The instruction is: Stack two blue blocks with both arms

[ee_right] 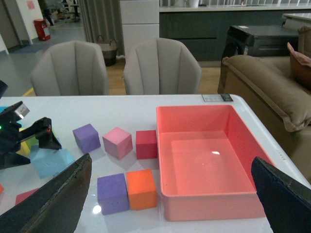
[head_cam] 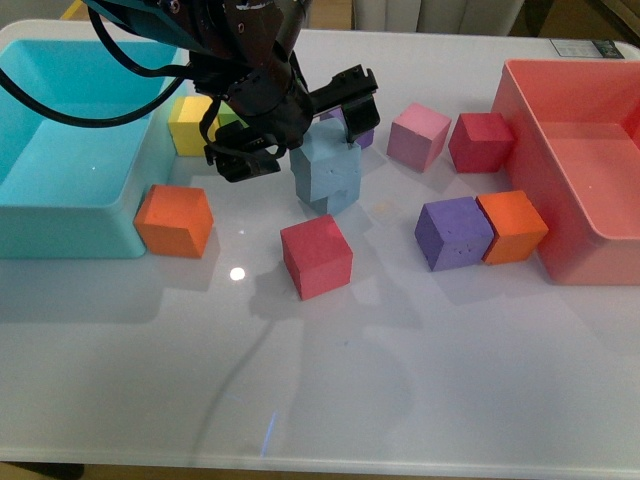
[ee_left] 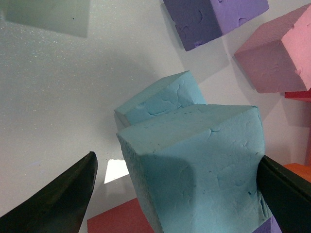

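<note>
**Now at the release: the blue stack is to be left standing**

Seemingly the stacking itself is done. The upper blue block (ee_left: 194, 170) is seen resting on the lower blue block (ee_left: 155, 99), set askew so that a corner of the lower one shows beyond it. The stack stands mid-desk, nearer the turquoise bin (head_cam: 60, 215) than the pink bin (head_cam: 600, 262).

The left pincer (ee_left: 176, 159) is spread wide around the upper block. Bare desk (head_cam: 400, 380) shows between one finger and the block, while the other finger lies at or against the block's far edge; contact cannot be told. The right pincer (ee_right: 170, 162) is held wide and empty above the desk, well apart from the stack.

The step in hand is judged to be the letting-go. A straight lift clear is called for, since any sideways drag could tip the skewed top block.

Room is tight around the stack. A red block (head_cam: 316, 257) lies just in front of it and a purple block (ee_left: 209, 22) just behind, beside the pincer. Open desk is found toward the near edge.
</note>
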Controlling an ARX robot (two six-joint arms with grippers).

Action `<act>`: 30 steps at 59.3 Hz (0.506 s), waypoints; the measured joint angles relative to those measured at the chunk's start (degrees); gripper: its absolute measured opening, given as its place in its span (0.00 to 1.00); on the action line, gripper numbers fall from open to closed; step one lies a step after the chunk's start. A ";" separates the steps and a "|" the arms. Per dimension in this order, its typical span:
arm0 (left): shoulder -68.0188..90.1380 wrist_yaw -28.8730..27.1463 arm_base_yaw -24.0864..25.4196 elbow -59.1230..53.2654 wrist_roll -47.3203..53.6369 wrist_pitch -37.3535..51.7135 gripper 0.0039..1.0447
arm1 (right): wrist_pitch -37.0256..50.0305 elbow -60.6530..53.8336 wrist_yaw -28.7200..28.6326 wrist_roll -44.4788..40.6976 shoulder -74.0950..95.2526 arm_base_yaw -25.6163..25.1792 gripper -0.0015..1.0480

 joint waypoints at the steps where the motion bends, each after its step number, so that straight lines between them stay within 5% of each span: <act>1: -0.15 0.04 0.11 -0.17 0.04 0.00 0.92 | 0.00 0.00 0.00 -0.02 0.00 0.00 0.91; 30: -2.21 1.05 1.62 -2.12 -0.07 0.28 0.92 | 0.00 0.00 0.00 -0.02 0.00 0.00 0.91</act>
